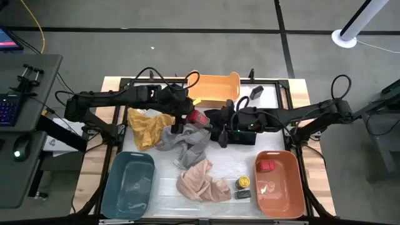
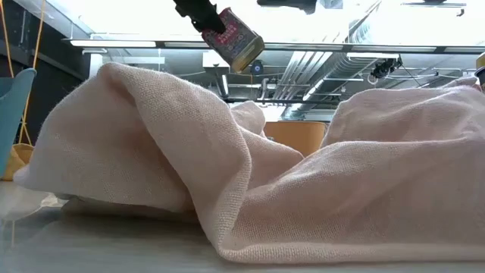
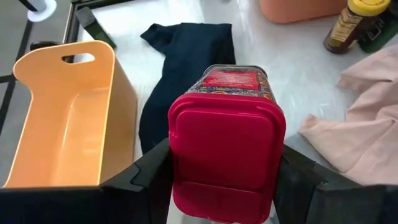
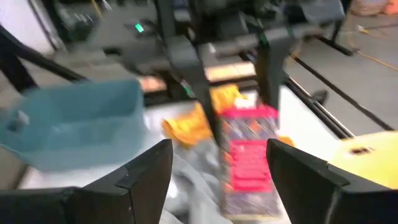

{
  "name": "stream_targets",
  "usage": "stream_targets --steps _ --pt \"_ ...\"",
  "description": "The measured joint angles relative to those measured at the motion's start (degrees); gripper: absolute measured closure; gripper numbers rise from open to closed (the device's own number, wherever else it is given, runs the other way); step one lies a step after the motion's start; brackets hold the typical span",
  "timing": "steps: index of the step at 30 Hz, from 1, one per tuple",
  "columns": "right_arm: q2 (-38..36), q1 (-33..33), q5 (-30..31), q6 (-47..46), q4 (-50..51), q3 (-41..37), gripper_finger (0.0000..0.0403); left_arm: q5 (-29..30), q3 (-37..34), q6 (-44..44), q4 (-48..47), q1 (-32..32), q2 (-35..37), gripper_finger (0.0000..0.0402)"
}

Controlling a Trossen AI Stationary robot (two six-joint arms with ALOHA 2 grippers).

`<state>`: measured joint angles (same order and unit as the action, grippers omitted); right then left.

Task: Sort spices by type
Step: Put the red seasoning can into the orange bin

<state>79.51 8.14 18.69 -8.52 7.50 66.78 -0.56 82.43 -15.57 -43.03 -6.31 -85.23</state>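
A red boxy spice tin (image 3: pixel 227 143) with a red lid hangs in the air over the table's middle (image 1: pixel 199 117), with my left gripper (image 1: pixel 189 116) shut on it. In the low view the tin (image 2: pixel 236 39) shows high above the pink cloth (image 2: pixel 227 167). My right gripper (image 4: pixel 221 167) stands open just to the right of the tin (image 4: pixel 247 155) and faces it; its fingers touch nothing. A yellow-lidded jar (image 1: pixel 243 182) and a flat dark tin (image 1: pixel 242 194) stand on the table near the front. Another red tin (image 1: pixel 267 165) lies in the salmon bin (image 1: pixel 294 187). My left gripper pinches the red tin between its two fingers (image 3: pixel 152 174) by two opposite sides at the lid end (image 3: pixel 180 155). The fingers slant down from the table's left. The tin is lifted clear and tilted, its bottom end pointing away from the gripper and down (image 2: pixel 250 53).
A yellow-orange bin (image 1: pixel 215 87) stands at the far middle and a teal bin (image 1: pixel 130 184) at the near left. A yellow cloth (image 1: pixel 149 128), a grey cloth (image 1: pixel 187 140), a dark cloth (image 1: pixel 215 114) and the pink cloth (image 1: pixel 200 181) lie crumpled across the middle.
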Motion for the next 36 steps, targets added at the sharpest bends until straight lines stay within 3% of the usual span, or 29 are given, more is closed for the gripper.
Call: stream_targets --steps 11,21,36 --pt "3.2 -3.0 2.5 -0.2 1.2 0.0 0.0104 0.0 0.0 -0.2 0.0 0.0 0.0 0.0219" --pt "4.4 -3.7 -0.3 0.0 0.9 0.0 0.0058 2.6 0.0 -3.1 1.2 0.0 0.0 0.0206" --pt "6.4 -5.9 -0.9 2.0 -0.2 0.0 0.0067 1.2 0.0 -3.7 3.9 0.0 0.0 0.0209"
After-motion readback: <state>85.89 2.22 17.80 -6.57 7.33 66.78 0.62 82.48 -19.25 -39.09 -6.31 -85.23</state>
